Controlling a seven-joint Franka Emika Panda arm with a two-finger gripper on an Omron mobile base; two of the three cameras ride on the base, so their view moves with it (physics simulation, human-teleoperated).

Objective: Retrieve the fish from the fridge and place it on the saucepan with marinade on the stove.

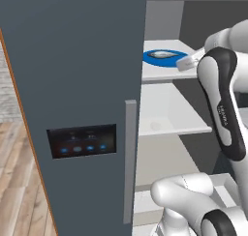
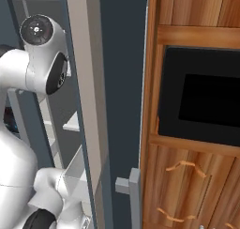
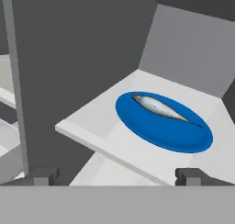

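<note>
- fish (image 3: 160,108) lies on blue plate (image 3: 137,122), on white upper shelf (image 3: 114,145) inside fridge (image 1: 72,61)
- hand (image 3: 117,175) open, empty, hovers just before shelf edge, apart from fish
- left fridge door shut

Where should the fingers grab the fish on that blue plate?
Grip the fish across its thicker middle, coming from above. It lies flat on the blue plate, long and slender with pointed ends, so only its narrow width suits the open gripper.
</note>
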